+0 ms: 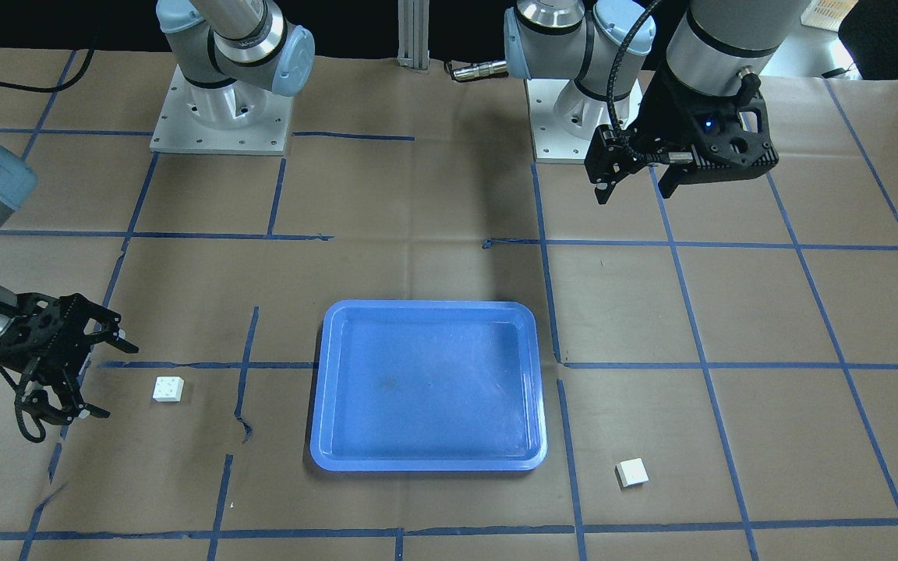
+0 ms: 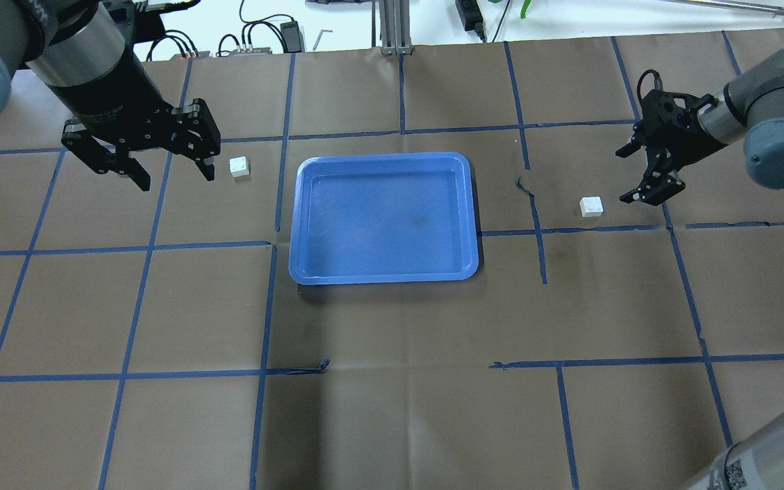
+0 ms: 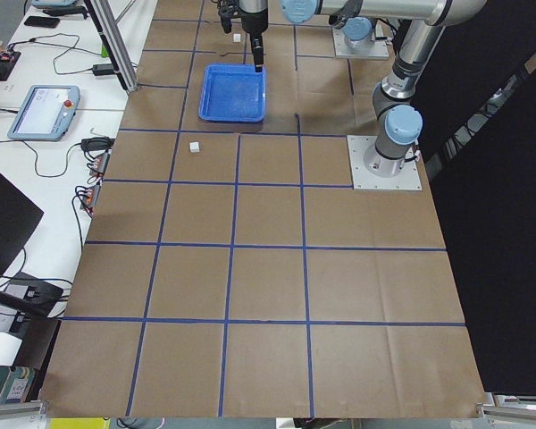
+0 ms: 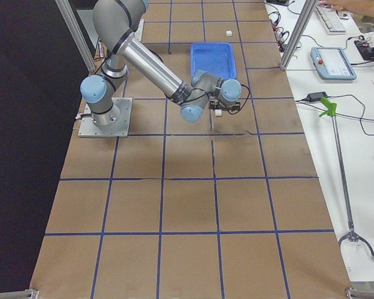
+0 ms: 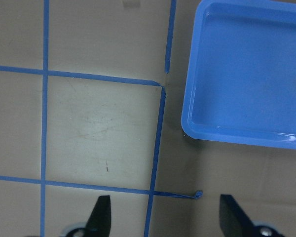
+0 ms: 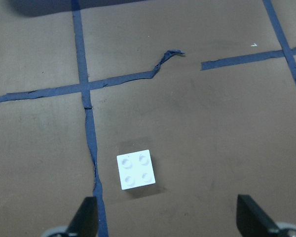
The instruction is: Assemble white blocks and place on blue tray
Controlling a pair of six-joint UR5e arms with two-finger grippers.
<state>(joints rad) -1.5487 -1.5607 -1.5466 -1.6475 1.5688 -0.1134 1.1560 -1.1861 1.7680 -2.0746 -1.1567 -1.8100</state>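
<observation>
Left gripper [image 2: 173,175]: jaws spread wide, nothing held, hanging high over the table's left side.
Right gripper [image 2: 625,177]: jaws apart too, empty, down low over the right side.
Right white block [image 6: 134,169]: studs up, flat on the paper, just ahead of that gripper, not touching.
Left white block [image 2: 239,167]: on the paper, near the tray's left rim.
Blue tray [image 2: 385,218]: mid-table, nearer the far edge, both blocks outside it.

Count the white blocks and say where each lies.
2. One white block lies on the paper left of the blue tray, near the left gripper; the other lies right of it, before the right gripper. None seems hidden.
</observation>
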